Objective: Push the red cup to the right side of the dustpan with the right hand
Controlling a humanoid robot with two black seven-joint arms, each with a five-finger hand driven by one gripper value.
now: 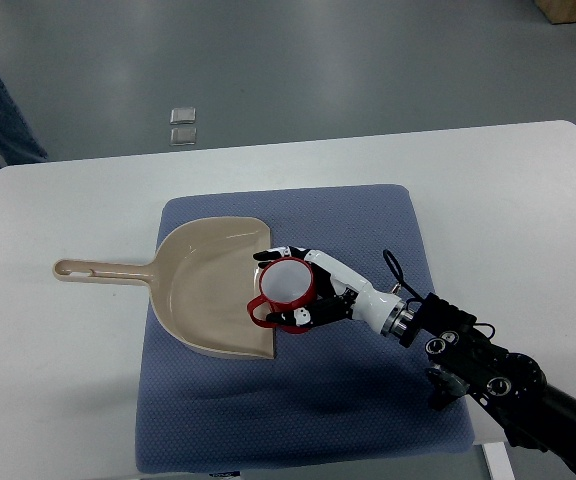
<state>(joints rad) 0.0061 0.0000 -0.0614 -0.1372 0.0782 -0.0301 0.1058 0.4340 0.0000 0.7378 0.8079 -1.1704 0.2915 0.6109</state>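
Your right hand [308, 290] comes in from 4 o'clock with its fingers wrapped around the red cup [284, 290]. The cup sits upright at the open edge of the beige dustpan [203, 290], at the pan's 3 o'clock. Everything's on the blue mat [368, 390] on the white table [68, 400].

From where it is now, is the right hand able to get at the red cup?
Yes, it looks so: the right hand is already at the red cup, fingers curled around its far and near sides, at the open edge of the dustpan. Nothing lies between them.
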